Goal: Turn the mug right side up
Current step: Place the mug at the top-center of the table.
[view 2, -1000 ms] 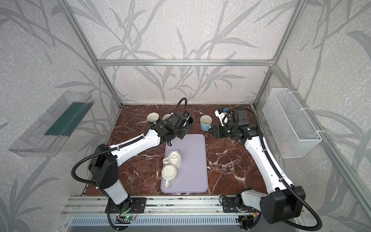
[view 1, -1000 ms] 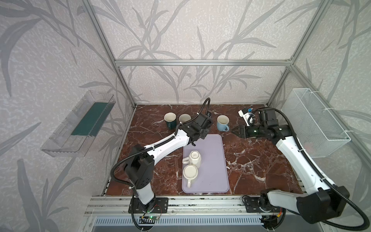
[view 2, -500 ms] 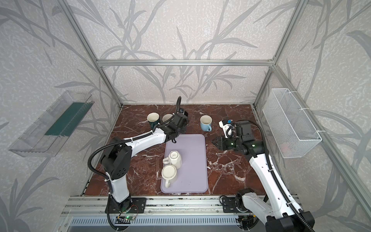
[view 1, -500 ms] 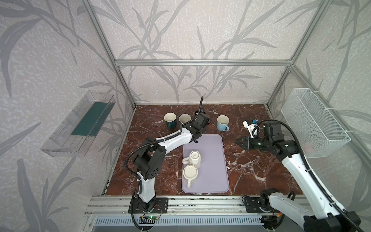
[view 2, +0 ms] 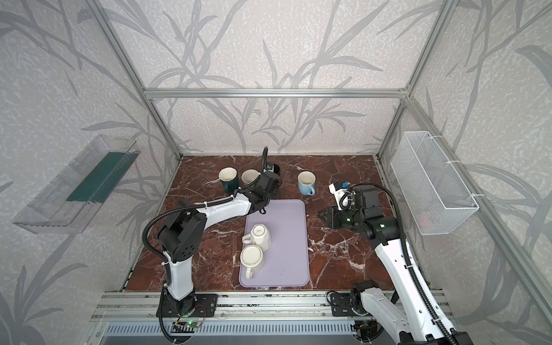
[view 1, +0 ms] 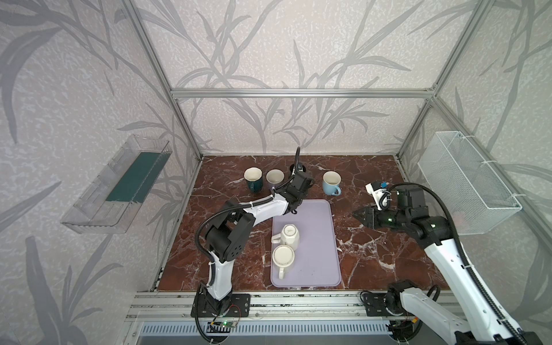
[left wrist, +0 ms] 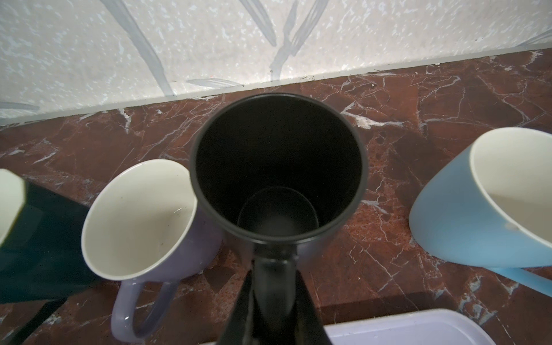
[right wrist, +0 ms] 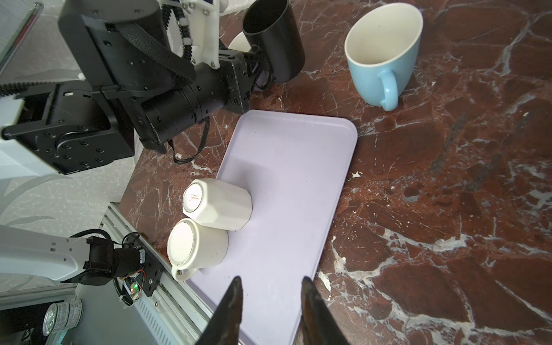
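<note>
Left wrist view looks straight down into the black mug [left wrist: 277, 167], which stands mouth up. The left fingers [left wrist: 242, 316] are closed tight on its handle, one on each side. The mug sits in the row of mugs along the back edge of the desk [view 1: 373, 254], about midway along that edge. The lavender mug [left wrist: 140, 215] is just beside it on one side, with the dark green mug [left wrist: 30, 233] beyond that. The blue mug [left wrist: 484, 209] stands apart on the other side. All three are mouth up.

In the right wrist view the black mug [right wrist: 277, 50] leans a little in the grip. Its base is close to the marble, but whether it touches cannot be told. In both top views the left arm's wrist hides most of it, leaving only a dark rim showing [view 2: 274, 168].

The lilac tray [view 1: 316, 239] lies near the middle of the front edge of the desk, reaching back toward the mug row. On the half of it nearer the left arm stand two white mugs, both base up. The faceted mug [view 1: 289, 236] is behind, and the round mug [view 1: 283, 257] touches it in front.

The right fingers [right wrist: 228, 313] stand partly apart with nothing between them. In a top view they hover over bare marble [view 1: 363, 214] just off the tray's far right corner, pointing toward the tray.
</note>
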